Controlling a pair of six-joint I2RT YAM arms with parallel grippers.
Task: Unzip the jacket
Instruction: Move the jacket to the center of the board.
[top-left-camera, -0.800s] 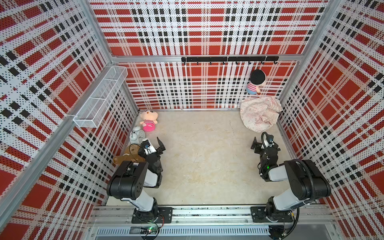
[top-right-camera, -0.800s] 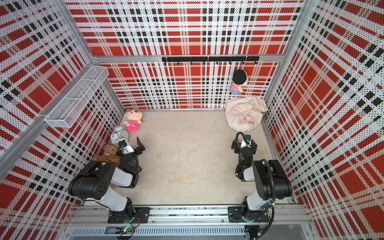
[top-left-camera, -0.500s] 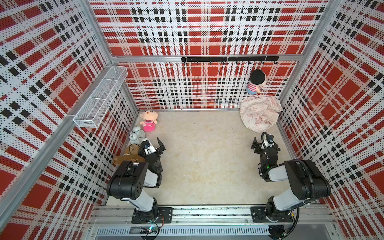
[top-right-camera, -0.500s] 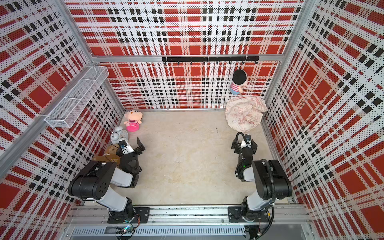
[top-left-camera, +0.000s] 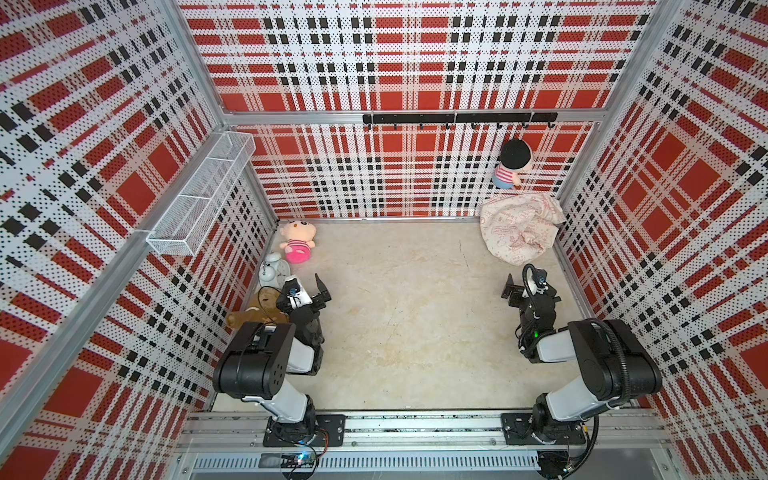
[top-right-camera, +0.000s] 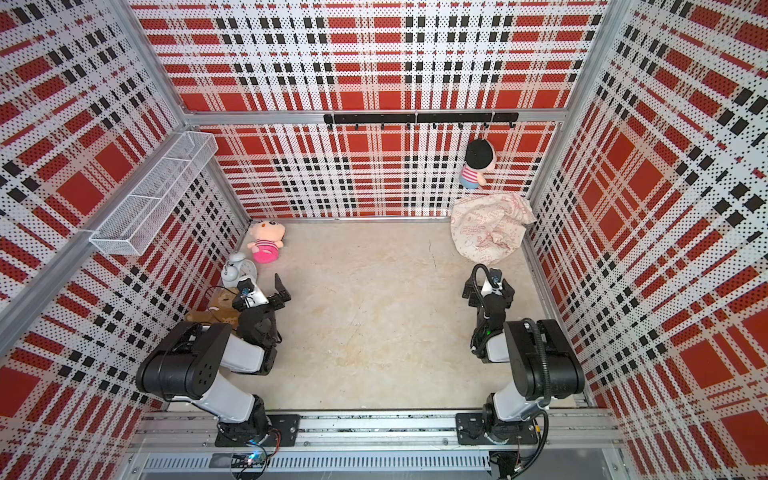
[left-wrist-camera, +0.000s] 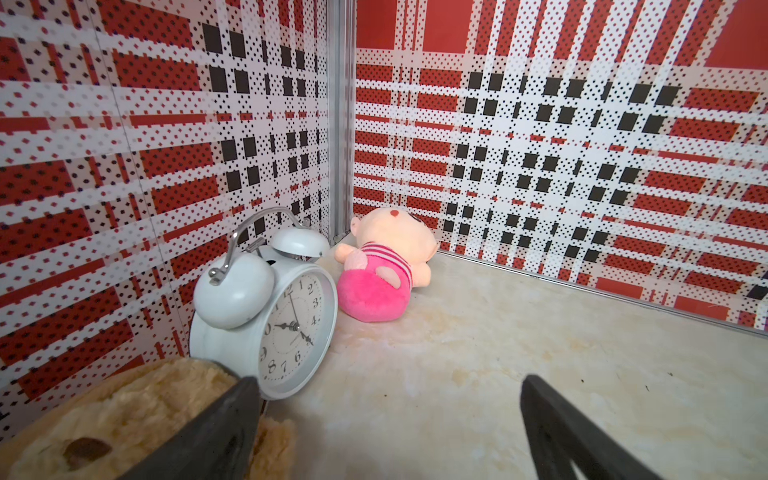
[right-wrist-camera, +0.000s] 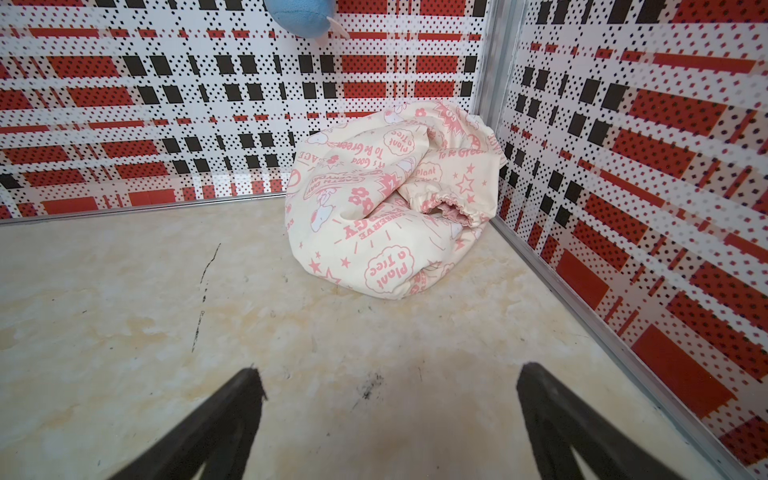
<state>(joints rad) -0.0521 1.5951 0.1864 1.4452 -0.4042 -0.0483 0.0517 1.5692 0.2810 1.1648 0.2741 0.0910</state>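
The jacket (top-left-camera: 519, 232) (top-right-camera: 490, 226) lies crumpled in the far right corner of the floor, cream with pink print. In the right wrist view the jacket (right-wrist-camera: 395, 208) shows a gathered cuff (right-wrist-camera: 453, 208); no zipper shows. My right gripper (top-left-camera: 528, 289) (top-right-camera: 488, 289) (right-wrist-camera: 384, 372) hangs open just short of the heap, with only bare floor between its fingers. On the left side of the floor my left gripper (top-left-camera: 305, 291) (top-right-camera: 266, 291) (left-wrist-camera: 388, 380) is open and empty, far from the jacket.
A white alarm clock (top-left-camera: 274, 270) (left-wrist-camera: 274, 316), a pink plush doll (top-left-camera: 296, 245) (left-wrist-camera: 382, 270) and a brown teddy bear (top-left-camera: 257, 316) (left-wrist-camera: 124, 415) line the left wall by my left gripper. A doll (top-left-camera: 511, 164) hangs from the hook rail (top-left-camera: 457, 118) above the jacket. A wire basket (top-left-camera: 199, 195) is on the left wall.
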